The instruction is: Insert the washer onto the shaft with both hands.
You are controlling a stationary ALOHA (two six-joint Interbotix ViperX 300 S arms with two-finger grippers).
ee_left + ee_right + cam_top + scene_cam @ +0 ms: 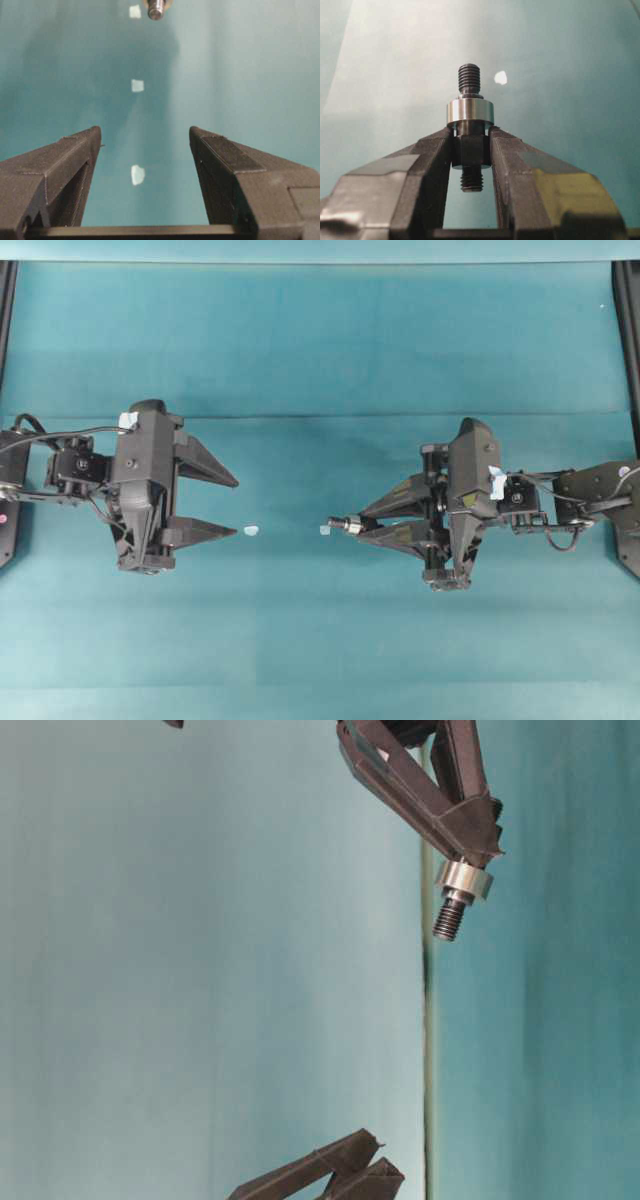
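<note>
My right gripper [362,524] [470,132] is shut on the shaft [469,77], a dark stepped rod with threaded ends, clamped by its thick middle section. The shaft [345,525] points left towards the other arm. The washer [470,111], a shiny silvery ring, sits around the shaft just beyond my fingertips, and the table-level view shows the washer [465,880] above the threaded tip [449,920]. My left gripper [237,507] [145,132] stands open and empty, well left of the shaft. The shaft's tip [156,9] shows far ahead of it.
The teal table cloth [320,360] lies under both arms. Small pale tape scraps lie on it: one [251,531] by the left gripper's lower finger, another [325,531] just left of the shaft. Black frame rails [630,330] border the table's sides.
</note>
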